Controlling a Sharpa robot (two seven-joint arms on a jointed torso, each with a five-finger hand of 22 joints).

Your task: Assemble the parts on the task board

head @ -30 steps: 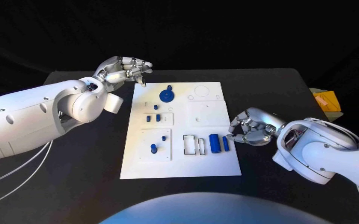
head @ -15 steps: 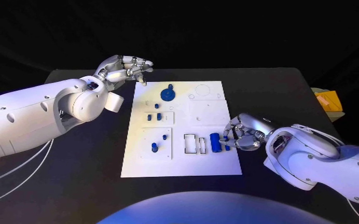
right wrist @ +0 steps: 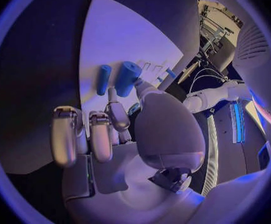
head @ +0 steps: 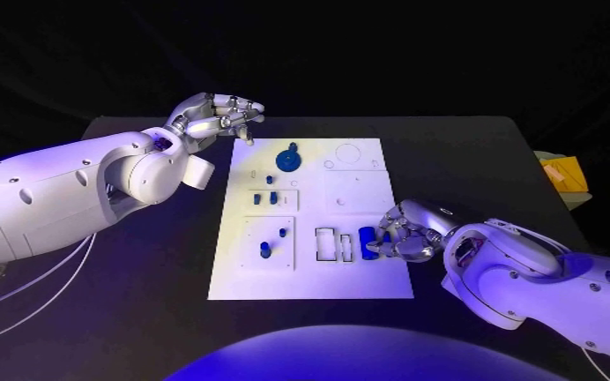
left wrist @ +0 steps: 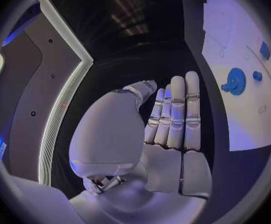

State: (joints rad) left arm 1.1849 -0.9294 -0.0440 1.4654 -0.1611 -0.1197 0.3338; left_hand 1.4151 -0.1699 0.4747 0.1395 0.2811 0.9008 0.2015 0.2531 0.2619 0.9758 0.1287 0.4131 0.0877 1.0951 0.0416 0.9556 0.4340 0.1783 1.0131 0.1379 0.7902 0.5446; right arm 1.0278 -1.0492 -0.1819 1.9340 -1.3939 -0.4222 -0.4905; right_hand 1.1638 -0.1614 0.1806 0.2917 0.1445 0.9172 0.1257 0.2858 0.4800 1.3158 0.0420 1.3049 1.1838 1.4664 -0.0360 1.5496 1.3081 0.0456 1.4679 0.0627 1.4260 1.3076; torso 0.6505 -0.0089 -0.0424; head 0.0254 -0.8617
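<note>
The white task board [head: 343, 196] lies mid-table. My right hand [head: 407, 233] reaches over its right edge with fingers bent and apart. In the right wrist view its thumb tip touches a thick blue cylinder [right wrist: 128, 77] lying on the board [right wrist: 110, 40], with a thinner blue peg [right wrist: 103, 79] beside it. The same cylinder [head: 368, 242] lies by the hand. My left hand [head: 216, 116] hovers at the board's far left corner, holding nothing; its fingers [left wrist: 175, 109] lie straight and together. A blue gear [head: 288, 160] sits on the board's far part.
Small blue pegs [head: 264, 197] stand in the board's middle left block, and others [head: 267, 249] in the near left block. Empty rectangular slots [head: 333, 245] lie left of the cylinder. An orange object [head: 561, 172] sits off the table's right edge.
My right hand has moved left and onto the board's right edge, closing in on the blue cylinder. The left hand has barely moved.
</note>
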